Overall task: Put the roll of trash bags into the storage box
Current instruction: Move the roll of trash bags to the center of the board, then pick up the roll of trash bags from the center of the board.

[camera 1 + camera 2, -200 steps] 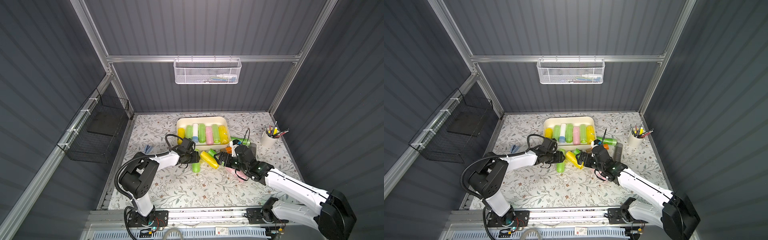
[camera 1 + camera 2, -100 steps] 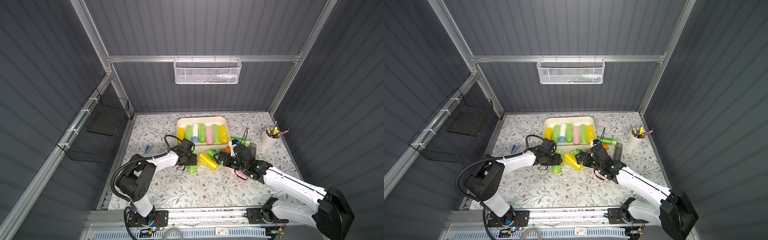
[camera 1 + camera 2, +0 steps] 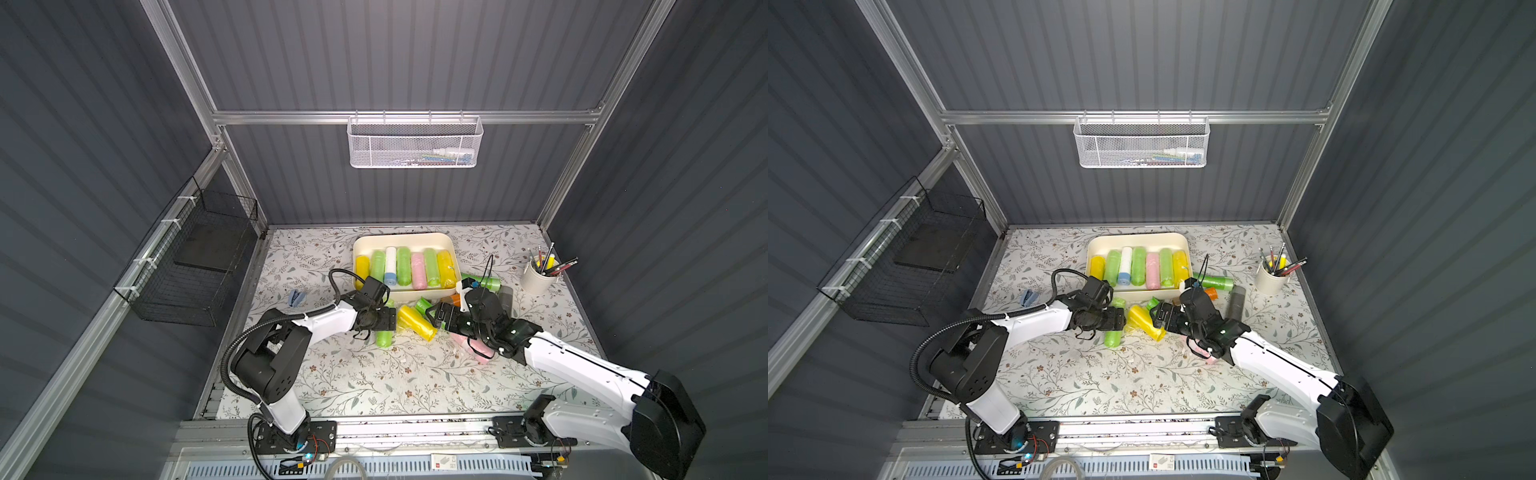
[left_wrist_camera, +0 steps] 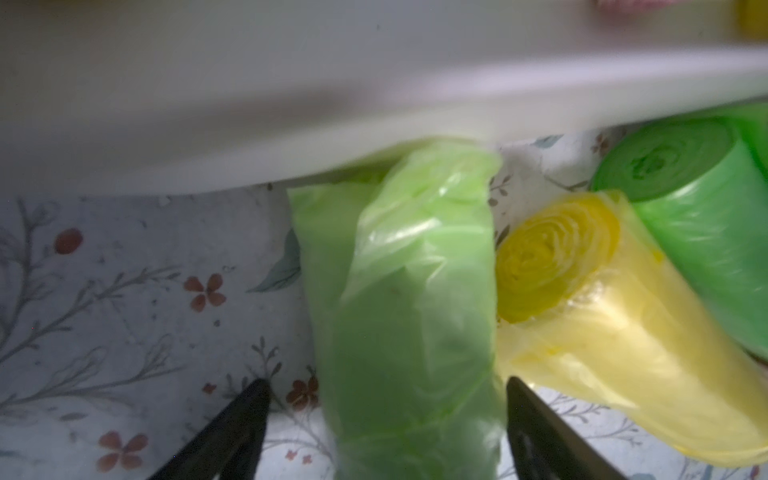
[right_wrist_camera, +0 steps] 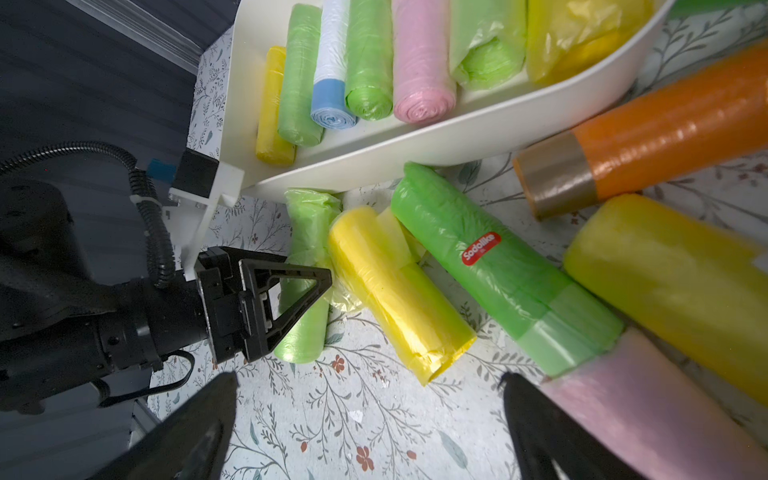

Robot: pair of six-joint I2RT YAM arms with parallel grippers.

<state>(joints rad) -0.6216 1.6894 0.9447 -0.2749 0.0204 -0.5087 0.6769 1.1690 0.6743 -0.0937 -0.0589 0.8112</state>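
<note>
Between the left gripper's (image 4: 386,382) spread jaws lies the light-green roll (image 4: 415,270), its length pointing ahead at the storage box (image 4: 291,104).

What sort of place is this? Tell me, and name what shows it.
Probably a robot test cell dressed as a household storage corner: an aluminium frame with dark panel walls, a floral-covered table, and a storage box of trash bag rolls.
</note>
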